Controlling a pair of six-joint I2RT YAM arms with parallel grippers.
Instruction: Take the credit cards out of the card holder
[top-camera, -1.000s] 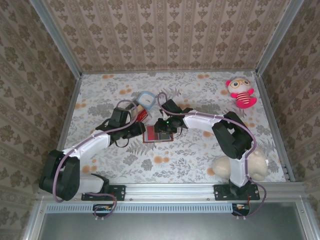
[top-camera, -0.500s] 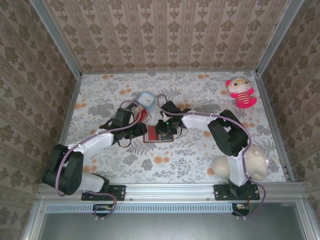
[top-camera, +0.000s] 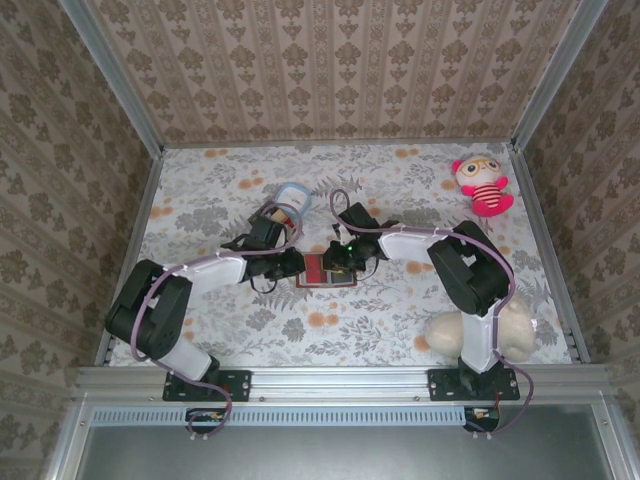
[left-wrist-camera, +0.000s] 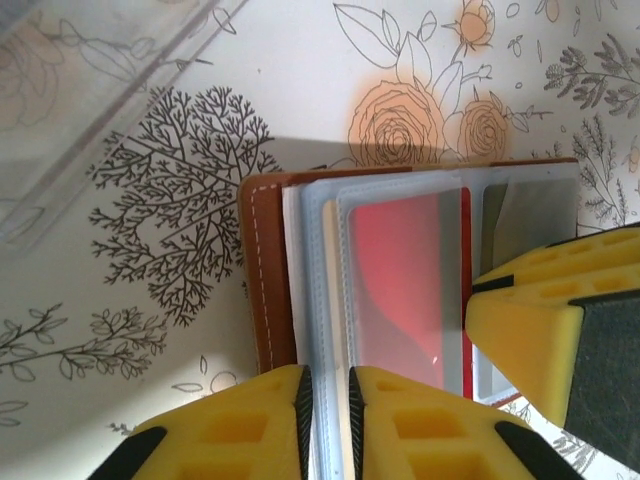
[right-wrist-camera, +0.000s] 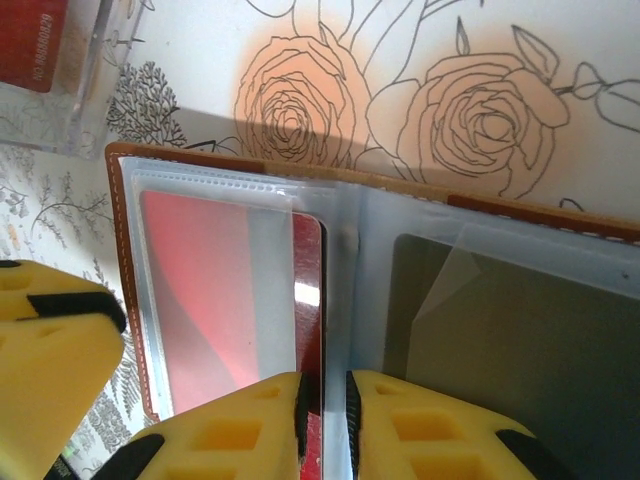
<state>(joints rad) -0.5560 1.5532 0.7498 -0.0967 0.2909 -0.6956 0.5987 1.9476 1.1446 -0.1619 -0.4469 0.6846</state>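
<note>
The brown card holder (top-camera: 322, 277) lies open on the flowered table between both grippers. In the left wrist view its stitched brown cover (left-wrist-camera: 266, 290) and clear sleeves face up, with a red card (left-wrist-camera: 405, 290) inside a sleeve. My left gripper (left-wrist-camera: 327, 425) is closing on the sleeve edges at the holder's left side. My right gripper (right-wrist-camera: 325, 425) is partly open around the red card (right-wrist-camera: 308, 300), whose glossy edge sticks out of its sleeve beside the spine. A grey card (right-wrist-camera: 500, 350) sits in the right-hand sleeve. The two grippers (top-camera: 297, 264) (top-camera: 338, 262) face each other across the holder.
A small clear plastic box (top-camera: 292, 200) with red items stands just behind the left gripper; its corner (right-wrist-camera: 60, 80) is in the right wrist view. A pink doll (top-camera: 483, 185) sits at the back right. A beige plush (top-camera: 512, 330) lies by the right arm's base.
Both grippers and the card holder have shifted slightly right. The left arm's elbow has swung toward the centre and its gripper has closed in on the holder's left edge.
</note>
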